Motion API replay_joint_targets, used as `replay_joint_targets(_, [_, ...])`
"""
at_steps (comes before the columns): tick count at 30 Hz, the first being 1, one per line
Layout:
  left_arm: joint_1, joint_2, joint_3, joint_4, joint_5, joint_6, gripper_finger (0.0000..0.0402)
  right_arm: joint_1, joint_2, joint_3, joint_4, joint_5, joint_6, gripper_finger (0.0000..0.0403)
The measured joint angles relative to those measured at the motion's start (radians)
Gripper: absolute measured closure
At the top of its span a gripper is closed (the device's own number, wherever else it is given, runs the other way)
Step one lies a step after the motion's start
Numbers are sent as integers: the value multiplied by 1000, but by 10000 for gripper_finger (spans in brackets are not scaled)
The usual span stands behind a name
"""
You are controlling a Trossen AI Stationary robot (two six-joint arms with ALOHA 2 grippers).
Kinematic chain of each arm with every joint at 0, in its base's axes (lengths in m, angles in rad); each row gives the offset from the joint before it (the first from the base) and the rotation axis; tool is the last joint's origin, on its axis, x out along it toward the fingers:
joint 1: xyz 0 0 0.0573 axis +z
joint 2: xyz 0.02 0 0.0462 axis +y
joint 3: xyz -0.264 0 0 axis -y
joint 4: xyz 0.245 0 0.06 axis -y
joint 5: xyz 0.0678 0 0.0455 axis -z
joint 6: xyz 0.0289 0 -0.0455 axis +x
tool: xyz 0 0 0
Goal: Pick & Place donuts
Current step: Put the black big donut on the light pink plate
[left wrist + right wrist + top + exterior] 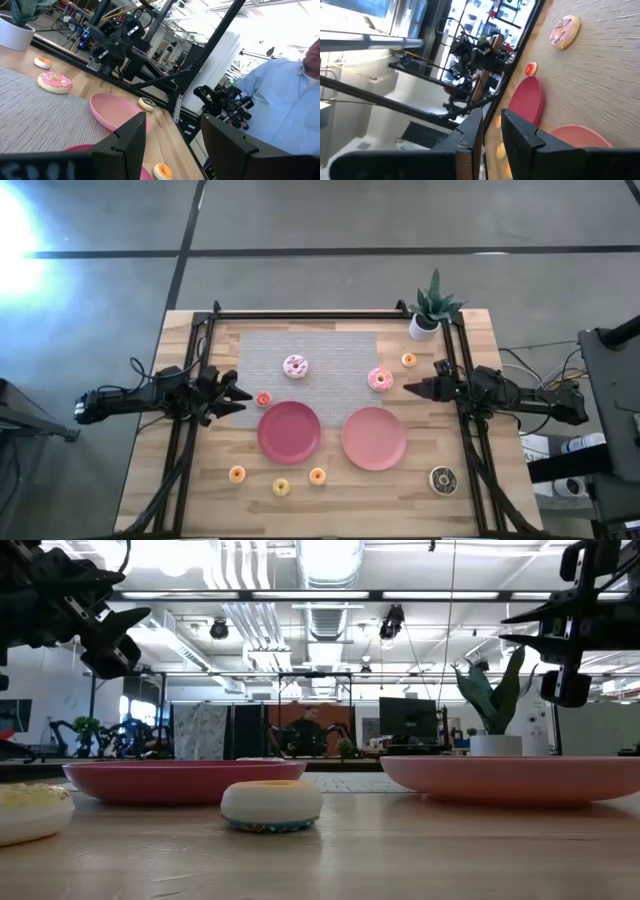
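In the high view a white-pink sprinkled donut (296, 366) lies on the grey mat (330, 345) and a sprinkled pink donut (380, 379) lies at the mat's right edge. A chocolate donut (443, 478) sits near the table's near right corner. Mini donuts lie by the left gripper (263, 399), near the plant (409, 360) and in a row along the near edge (237, 474) (281, 487) (317, 475). My left gripper (245, 393) hovers open, left of the red mini donut. My right gripper (405, 387) hovers just right of the pink donut, its fingers a narrow gap apart (492, 125).
A red plate (289, 431) and a pink plate (374, 438) sit side by side near the table's middle. A potted plant (432, 310) stands at the far right corner. Black frame rails (330, 315) border the work area. A person in a light blue shirt (285, 100) stands beyond the table.
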Motion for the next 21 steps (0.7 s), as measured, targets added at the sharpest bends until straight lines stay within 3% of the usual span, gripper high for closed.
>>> replay_joint_targets(2, [0,0,0,0,0,0,237,0,0,0,8,21,50,339])
replay_joint_targets(7, [0,0,0,0,0,0,237,4,5,0,59,187,132,339])
replay_joint_targets(9, [0,0,0,0,0,0,237,5,26,0,126,177,129,339])
replay_joint_targets(13, [0,0,0,0,0,0,237,26,150,15,257,52,154,336])
replay_joint_targets(16, [0,0,0,0,0,0,237,79,310,112,86,3,172,331])
replay_joint_targets(21, [0,0,0,0,0,0,237,204,621,399,-507,-69,32,329])
